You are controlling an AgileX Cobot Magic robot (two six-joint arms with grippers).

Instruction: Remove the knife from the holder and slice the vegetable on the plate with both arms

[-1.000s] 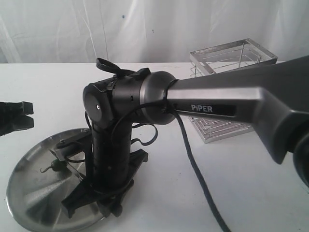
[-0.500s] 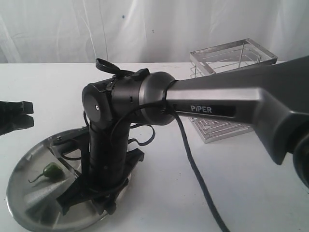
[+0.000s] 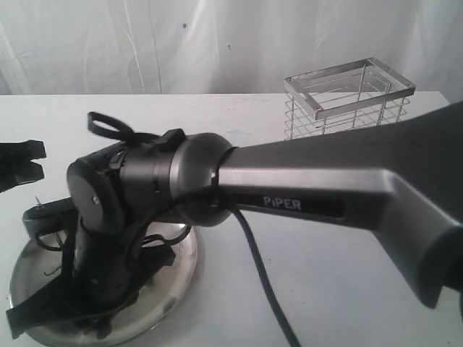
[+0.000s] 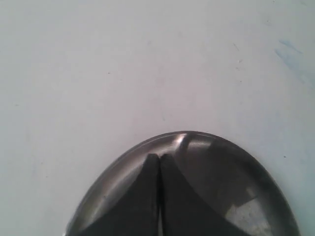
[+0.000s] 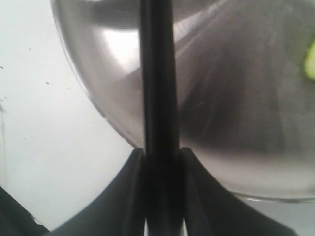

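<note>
In the right wrist view my right gripper (image 5: 158, 152) is shut on the knife's black handle (image 5: 157, 73), which stretches out over the rim of the steel plate (image 5: 236, 128). A bit of the green vegetable (image 5: 310, 61) shows at that view's edge, apart from the knife. The blade is out of view. In the exterior view the right arm (image 3: 304, 181) bends down over the plate (image 3: 184, 264) and hides the knife and the vegetable. My left gripper (image 4: 157, 158) is shut and empty, its tips seen against the plate's rim (image 4: 182, 136). It sits at the far left (image 3: 20, 165).
The steel wire holder (image 3: 347, 97) stands at the back right of the white table. A black cable (image 3: 260, 275) hangs from the right arm across the table in front.
The right arm has swung left over the plate, and it now covers the vegetable that showed half a second ago. The left gripper has hardly moved.
</note>
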